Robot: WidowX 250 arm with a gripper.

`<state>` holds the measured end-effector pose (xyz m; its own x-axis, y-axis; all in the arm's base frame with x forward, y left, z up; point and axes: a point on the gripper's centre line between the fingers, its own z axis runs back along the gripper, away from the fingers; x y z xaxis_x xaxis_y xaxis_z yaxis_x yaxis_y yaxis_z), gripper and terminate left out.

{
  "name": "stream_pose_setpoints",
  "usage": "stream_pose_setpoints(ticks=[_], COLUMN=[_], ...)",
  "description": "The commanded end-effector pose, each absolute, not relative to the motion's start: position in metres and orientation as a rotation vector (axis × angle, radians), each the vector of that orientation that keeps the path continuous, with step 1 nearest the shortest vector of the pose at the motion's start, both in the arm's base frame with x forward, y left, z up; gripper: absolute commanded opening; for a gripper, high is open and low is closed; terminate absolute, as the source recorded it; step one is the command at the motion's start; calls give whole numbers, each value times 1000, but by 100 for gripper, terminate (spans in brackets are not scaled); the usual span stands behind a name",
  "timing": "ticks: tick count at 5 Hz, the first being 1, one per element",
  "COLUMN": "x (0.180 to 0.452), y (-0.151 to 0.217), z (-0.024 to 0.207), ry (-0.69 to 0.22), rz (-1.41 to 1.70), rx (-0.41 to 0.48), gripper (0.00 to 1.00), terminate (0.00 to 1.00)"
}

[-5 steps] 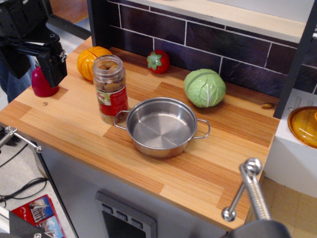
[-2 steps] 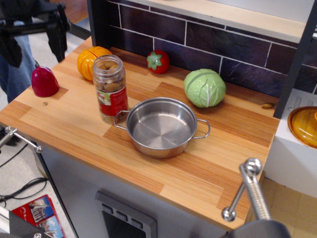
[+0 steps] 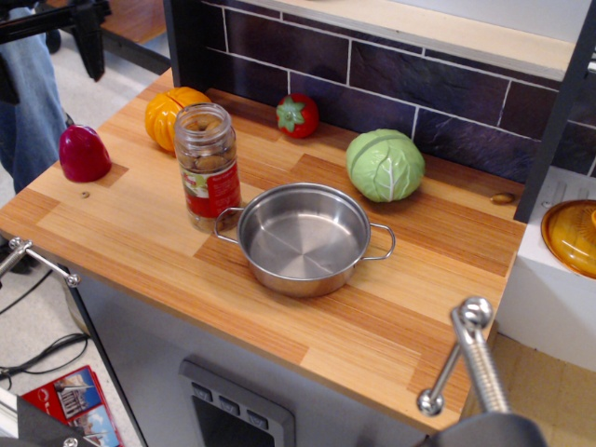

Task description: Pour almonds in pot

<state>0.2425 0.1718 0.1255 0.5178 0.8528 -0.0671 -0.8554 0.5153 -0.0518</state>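
The almonds (image 3: pixel 205 160) are in a clear open-topped jar (image 3: pixel 209 186) with a red and white label, standing upright on the wooden counter. The shiny steel pot (image 3: pixel 300 244) sits empty just right of the jar, its left wire handle nearly touching the jar's base. My gripper (image 3: pixel 51 65) is high at the top left corner, far from the jar and mostly cut off by the frame. Two black fingers show, and the jaws look spread apart and hold nothing.
An orange pumpkin (image 3: pixel 170 112), a red tomato toy (image 3: pixel 297 115) and a green cabbage (image 3: pixel 386 165) stand along the back. A magenta toy (image 3: pixel 84 153) sits at the left edge. An amber dish (image 3: pixel 572 237) is off to the right. A metal clamp (image 3: pixel 470 358) juts in front right.
My gripper has risen and pulled back toward the top left corner, away from the magenta toy. The jar and pot have not moved.
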Motion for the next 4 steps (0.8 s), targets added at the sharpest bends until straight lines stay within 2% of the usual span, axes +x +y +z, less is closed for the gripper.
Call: stream_pose_setpoints(ticks=[1,2,3,4], x=[262,283,290,296], y=[191,194,190,179], z=[123,116,99,90], ry=[65,60,56,95], rz=[1197,1191,1183,1203], rx=[-166,-222,-284,-324], gripper=[100,100,100,100], terminate=[0,0,0,0])
